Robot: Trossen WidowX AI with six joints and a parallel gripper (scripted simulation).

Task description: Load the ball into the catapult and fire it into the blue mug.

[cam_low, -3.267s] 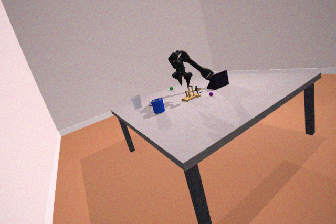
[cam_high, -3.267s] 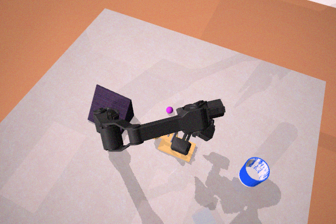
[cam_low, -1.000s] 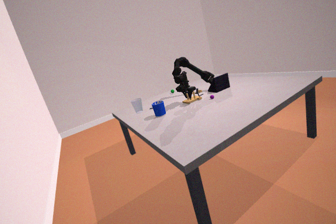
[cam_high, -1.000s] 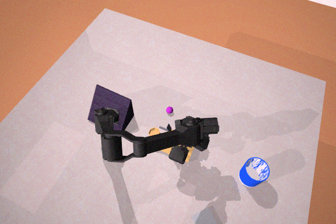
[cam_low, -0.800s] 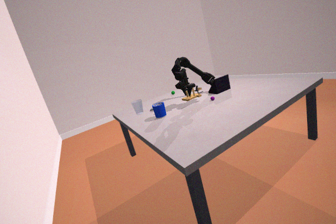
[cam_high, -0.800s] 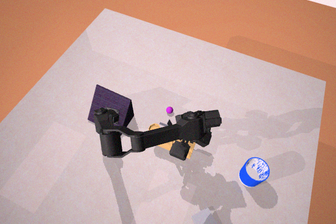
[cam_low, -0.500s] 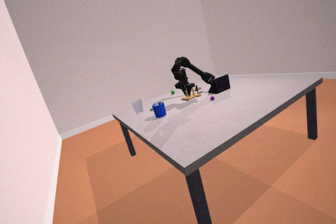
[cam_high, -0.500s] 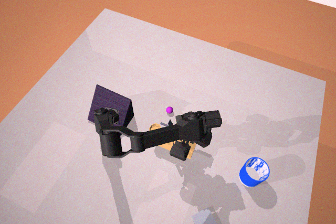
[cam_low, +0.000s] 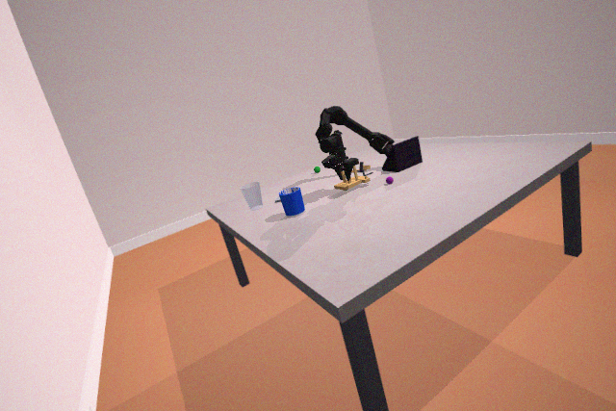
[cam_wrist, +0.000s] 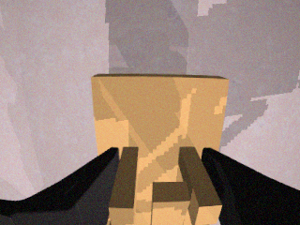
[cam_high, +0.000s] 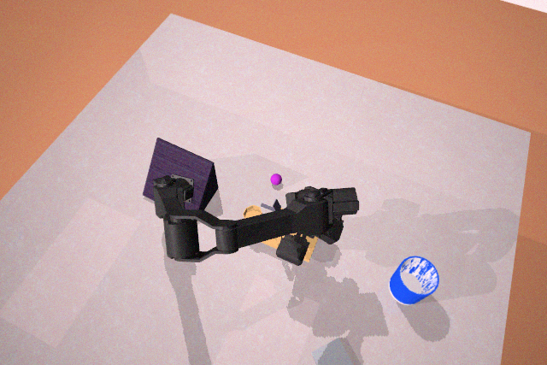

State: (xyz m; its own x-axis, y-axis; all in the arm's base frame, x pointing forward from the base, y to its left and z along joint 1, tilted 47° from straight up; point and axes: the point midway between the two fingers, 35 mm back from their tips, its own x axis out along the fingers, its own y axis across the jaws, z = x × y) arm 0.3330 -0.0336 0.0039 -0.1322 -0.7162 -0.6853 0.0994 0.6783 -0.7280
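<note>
1. Top: The catapult [cam_high: 311, 250] [cam_low: 347, 184] [cam_wrist: 157, 110] lies on the worktop [cam_high: 335, 122] [cam_low: 397, 212], partly hidden under the arm [cam_high: 265, 230] [cam_low: 355, 128]. The blue mug [cam_high: 408, 286] [cam_low: 292, 202] stands upright, well apart from the catapult. A purple ball [cam_high: 276, 179] [cam_low: 389, 180] lies near the catapult, not in it. The dark wedge [cam_high: 180, 161] [cam_low: 408, 152] is beyond the catapult's cup end, under the arm's base.

2. Exterior: The claw [cam_low: 344, 175] points down at the catapult's posts. Past the catapult, on the side away from the purple ball, is a green ball [cam_low: 317, 168]. A clear cup [cam_low: 252, 195] stands on the blue mug's side of the catapult.

3. Wrist: The claw [cam_wrist: 160, 156] is clamped on the catapult, its dark fingers against the outer sides of two posts [cam_wrist: 126, 175].
</note>
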